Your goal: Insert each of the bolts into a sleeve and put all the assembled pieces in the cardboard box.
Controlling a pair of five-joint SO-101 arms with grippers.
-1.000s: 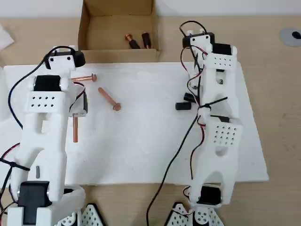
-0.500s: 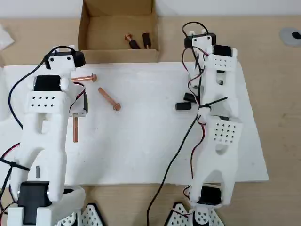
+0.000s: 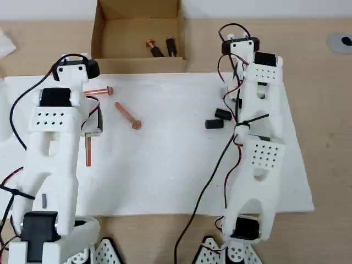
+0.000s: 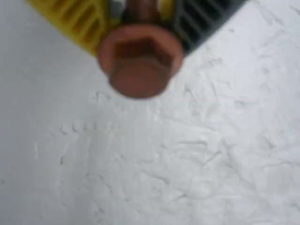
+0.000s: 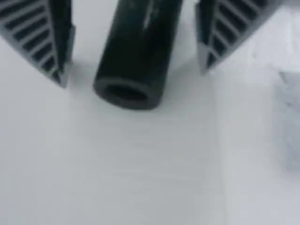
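Both arms stretched forward over the white mat [image 3: 165,176] on the table [image 3: 319,99]; cardboard box [image 3: 140,65] at far edge.
Left arm [image 3: 52,137]: left claw [image 4: 140,14] clamped on a copper bolt [image 4: 139,61], head facing the wrist camera. Right arm [image 3: 258,159] extended farther: right claw [image 5: 133,70] wide, straddling a black sleeve [image 5: 136,51] on the mat, fingers [image 5: 47,37] clear of it. Two assembled pieces [image 3: 154,48] [image 3: 171,47] lie in the box.

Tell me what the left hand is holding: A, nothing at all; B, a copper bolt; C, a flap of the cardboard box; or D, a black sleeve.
B: in the left wrist view the left hand is shut on a copper bolt, its hex head sticking out between the yellow and dark fingers.
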